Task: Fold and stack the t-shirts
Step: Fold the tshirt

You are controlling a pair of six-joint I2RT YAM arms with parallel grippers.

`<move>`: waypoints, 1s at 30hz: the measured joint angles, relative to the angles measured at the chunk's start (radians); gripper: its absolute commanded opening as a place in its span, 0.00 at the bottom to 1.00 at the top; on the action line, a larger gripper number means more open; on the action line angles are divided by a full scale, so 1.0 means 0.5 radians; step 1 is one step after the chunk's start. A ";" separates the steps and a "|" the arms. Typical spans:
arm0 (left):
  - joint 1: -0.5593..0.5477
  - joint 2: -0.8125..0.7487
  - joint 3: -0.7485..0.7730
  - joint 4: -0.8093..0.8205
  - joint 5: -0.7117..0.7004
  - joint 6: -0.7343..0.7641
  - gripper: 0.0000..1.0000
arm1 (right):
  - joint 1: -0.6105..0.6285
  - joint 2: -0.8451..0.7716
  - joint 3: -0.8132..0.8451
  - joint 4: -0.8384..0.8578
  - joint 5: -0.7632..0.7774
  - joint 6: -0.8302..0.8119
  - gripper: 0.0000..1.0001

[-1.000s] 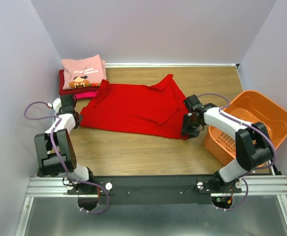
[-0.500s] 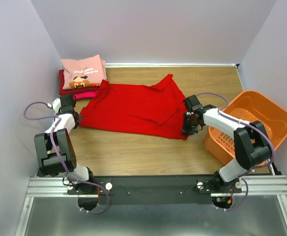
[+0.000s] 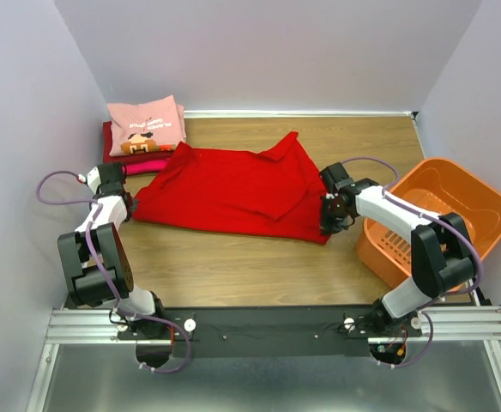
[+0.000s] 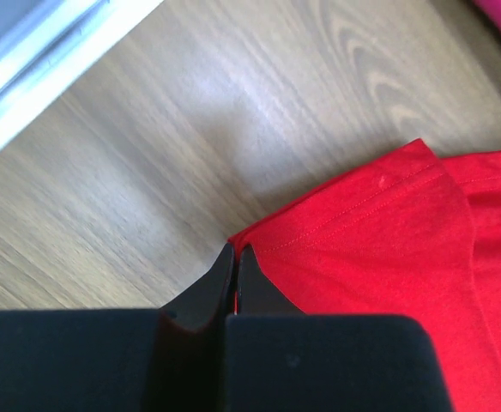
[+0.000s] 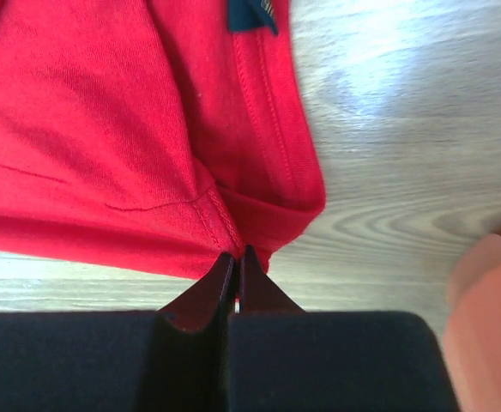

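The red tee [image 3: 233, 189] lies long-ways L-R on the counter [image 3: 233, 266] btwn my arms: left fingers [image 4: 203, 292] clenched on its left corner, right fingers [image 5: 203, 296] clenched on its near-right hem.

lettering above the graphic on the pink t-shirt [image 3: 146, 125] is too small to read
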 measured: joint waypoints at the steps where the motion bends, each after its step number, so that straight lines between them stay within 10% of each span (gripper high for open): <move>1: 0.000 0.000 0.008 0.001 -0.007 0.021 0.00 | 0.000 0.001 0.021 -0.024 0.011 -0.009 0.04; 16: 0.000 0.000 0.012 -0.035 -0.037 0.119 0.00 | 0.009 0.060 0.098 -0.365 0.043 -0.093 0.07; 23: 0.001 0.001 0.012 -0.055 -0.037 0.154 0.00 | 0.009 0.064 0.127 -0.474 -0.008 -0.170 0.50; 30: 0.006 0.008 0.012 -0.050 -0.038 0.175 0.00 | 0.009 0.002 0.055 -0.493 -0.150 -0.150 0.55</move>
